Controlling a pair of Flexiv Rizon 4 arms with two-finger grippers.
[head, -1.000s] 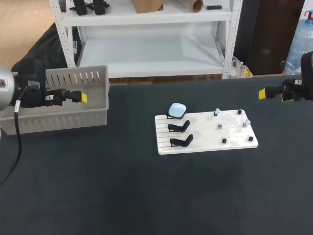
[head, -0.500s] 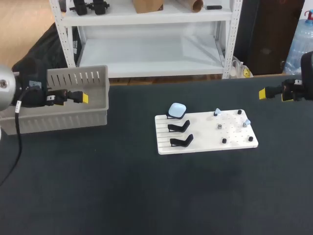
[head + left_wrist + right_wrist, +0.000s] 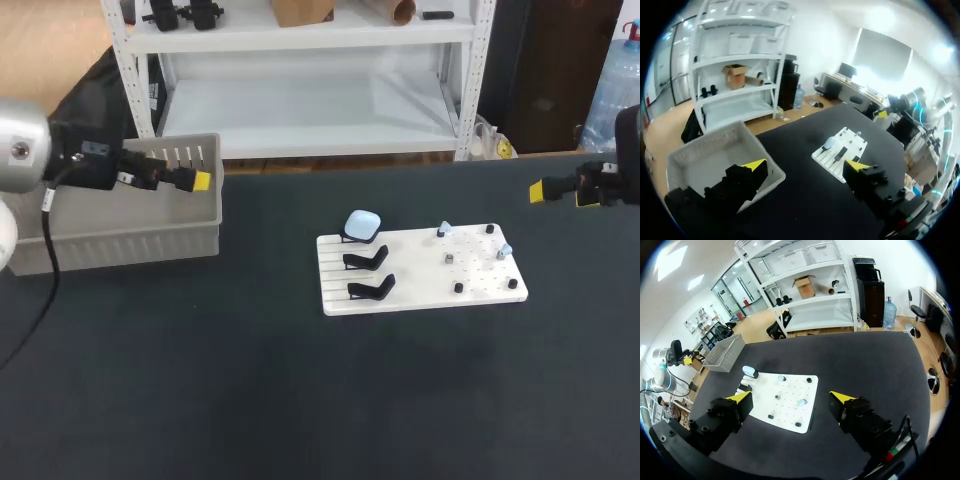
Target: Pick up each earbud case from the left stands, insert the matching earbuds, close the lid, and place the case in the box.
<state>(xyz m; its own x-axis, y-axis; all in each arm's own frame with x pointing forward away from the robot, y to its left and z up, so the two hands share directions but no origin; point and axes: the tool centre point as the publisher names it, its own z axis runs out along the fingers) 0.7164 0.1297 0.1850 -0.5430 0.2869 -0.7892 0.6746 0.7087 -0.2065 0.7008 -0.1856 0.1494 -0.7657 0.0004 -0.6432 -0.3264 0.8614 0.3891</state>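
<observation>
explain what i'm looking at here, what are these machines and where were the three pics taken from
These are two robot arms at a black table. The head view looks down from above and behind them: the left gripper is by a grey box, the right gripper at the table's right side. The other two views come from a camera on each wrist, looking along its yellow-tipped fingers. On the table lies a white board with three stands, one holding a pale blue case, and small earbuds. Both grippers are open and hold nothing.

Bright, even light from above — shadows soft, faint
</observation>
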